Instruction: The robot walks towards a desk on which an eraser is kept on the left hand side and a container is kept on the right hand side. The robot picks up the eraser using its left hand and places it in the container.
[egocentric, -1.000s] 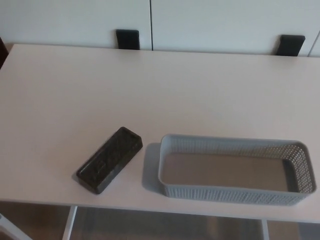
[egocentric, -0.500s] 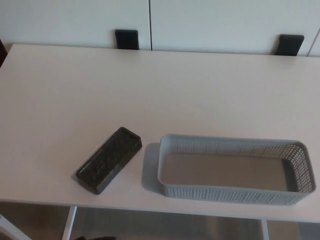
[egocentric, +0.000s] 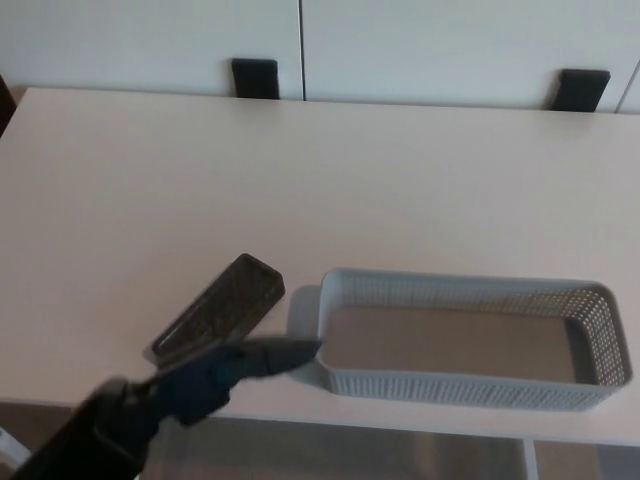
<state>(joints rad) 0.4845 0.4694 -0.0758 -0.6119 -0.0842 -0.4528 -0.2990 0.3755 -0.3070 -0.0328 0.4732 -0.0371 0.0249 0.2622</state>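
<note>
The desk (egocentric: 330, 170) is the largest item in view: a pale, flat top that spans the full width of the picture, with its near edge running along the bottom. Beyond its far edge stand white cabinet panels (egocentric: 400, 45), and 2 black blocks (egocentric: 254, 78) sit against them at the desk's back edge, 1 toward the left and 1 toward the right.

The container (egocentric: 470, 385) is a long grey basket with perforated walls. It lies on the right part of the desk near the front edge, long side parallel to that edge, and holds nothing.

The left arm (egocentric: 90, 430) enters from the lower left corner and reaches up and to the right over the front edge of the desk. The left hand (egocentric: 235, 372) is black and blurred. Its fingers (egocentric: 290, 353) extend toward the container's near left corner and end just beside it. How far apart the fingers are cannot be told, and no grasp on any item is visible.

The eraser (egocentric: 222, 305) is a dark oblong block lying diagonally on the desk, just left of the container and apart from it. Its lower left end is covered by the hand.
</note>
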